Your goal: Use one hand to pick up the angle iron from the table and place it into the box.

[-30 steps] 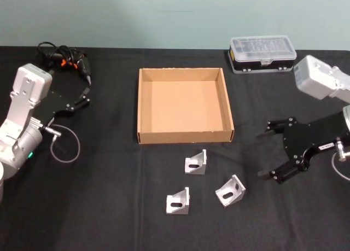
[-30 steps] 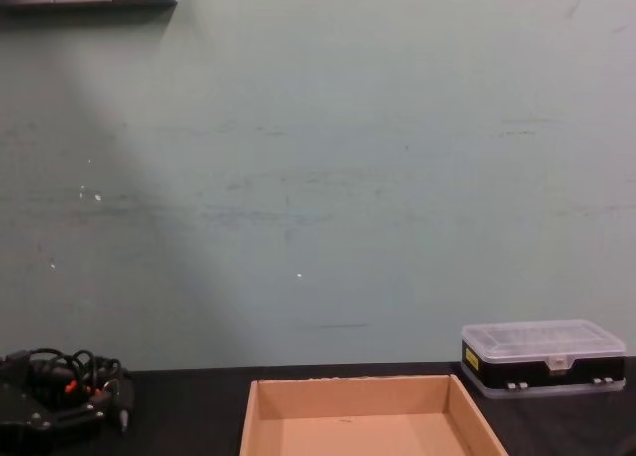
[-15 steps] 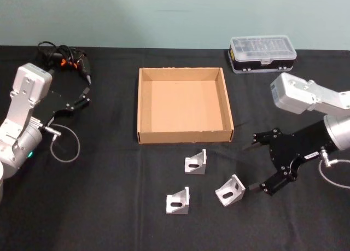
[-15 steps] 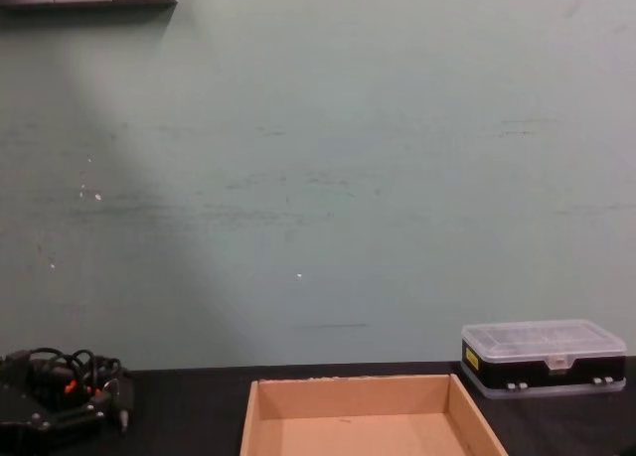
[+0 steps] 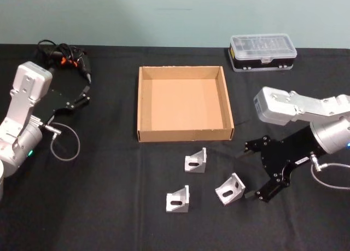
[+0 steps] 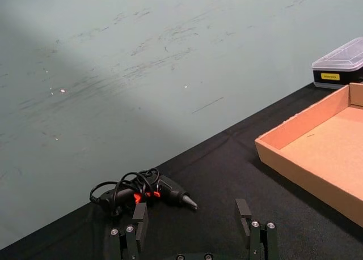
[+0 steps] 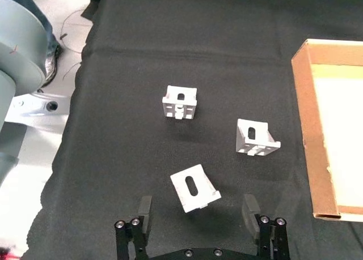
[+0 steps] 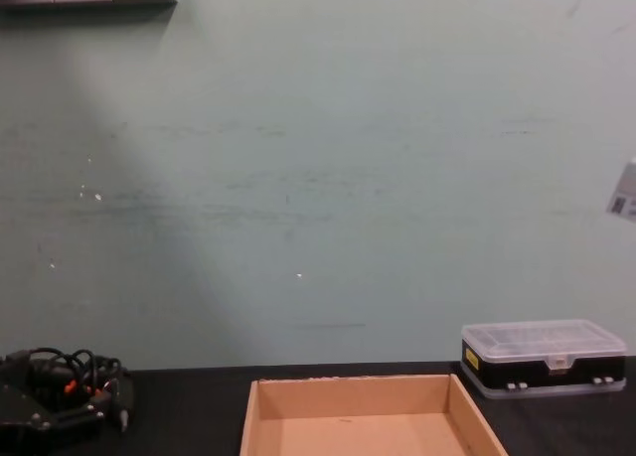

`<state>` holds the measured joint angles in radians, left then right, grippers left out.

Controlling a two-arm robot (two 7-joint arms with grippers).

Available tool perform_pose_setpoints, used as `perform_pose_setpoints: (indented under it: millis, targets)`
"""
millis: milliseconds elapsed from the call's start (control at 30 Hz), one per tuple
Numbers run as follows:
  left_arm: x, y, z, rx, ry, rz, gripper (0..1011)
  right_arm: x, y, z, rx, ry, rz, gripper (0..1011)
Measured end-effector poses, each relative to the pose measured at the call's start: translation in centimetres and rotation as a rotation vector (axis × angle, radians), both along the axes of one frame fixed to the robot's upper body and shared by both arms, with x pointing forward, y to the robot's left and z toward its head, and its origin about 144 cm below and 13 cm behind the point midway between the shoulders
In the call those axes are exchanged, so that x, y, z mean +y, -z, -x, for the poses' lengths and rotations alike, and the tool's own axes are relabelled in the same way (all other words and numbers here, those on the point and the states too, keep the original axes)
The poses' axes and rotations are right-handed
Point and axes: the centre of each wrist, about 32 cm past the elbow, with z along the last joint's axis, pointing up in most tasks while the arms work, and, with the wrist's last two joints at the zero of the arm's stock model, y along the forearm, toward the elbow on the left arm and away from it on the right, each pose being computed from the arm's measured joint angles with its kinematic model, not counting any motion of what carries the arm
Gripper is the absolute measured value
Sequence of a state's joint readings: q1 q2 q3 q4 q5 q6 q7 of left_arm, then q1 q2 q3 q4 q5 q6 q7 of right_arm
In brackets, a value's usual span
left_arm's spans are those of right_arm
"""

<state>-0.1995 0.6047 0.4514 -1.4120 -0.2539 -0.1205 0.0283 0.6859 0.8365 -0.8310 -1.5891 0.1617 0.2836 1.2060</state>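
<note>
Reaching in from the right, our right gripper point(image 5: 249, 172) hangs low over the table point(image 5: 109, 218), fingers spread wide and holding nothing; the nearest angle iron point(image 5: 229, 190) lies just to its left, close by the nearer fingertip. In the right wrist view it sits between the two fingers but skewed, slotted face up and edges slanted to the line of closing; we judge a small twist of the wrist is needed before we lower and close. A front iron point(image 5: 178, 200) and a middle iron point(image 5: 196, 162) lie further left, apart from each other and from the first, so we have room to close. The cloth is flat, black and matte. Beyond the irons stands the box point(image 5: 185, 136), open-topped and empty; its low front wall faces us, so the lift must clear it. Our left gripper point(image 5: 85, 96) is parked far left, also open, well apart from all three irons. Behind the box to the right sits a lidded case point(image 5: 262, 52), then the pale wall.
</note>
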Motion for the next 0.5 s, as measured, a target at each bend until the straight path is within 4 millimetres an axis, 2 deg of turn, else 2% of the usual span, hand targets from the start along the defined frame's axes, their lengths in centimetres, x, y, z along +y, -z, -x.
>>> perform_pose_setpoints:
  millis: [500]
  targets:
    - [0.0,0.0,0.0,0.000,0.000,0.000,1000,1.3,0.8,-0.5,0.004,-0.049,0.045,1004]
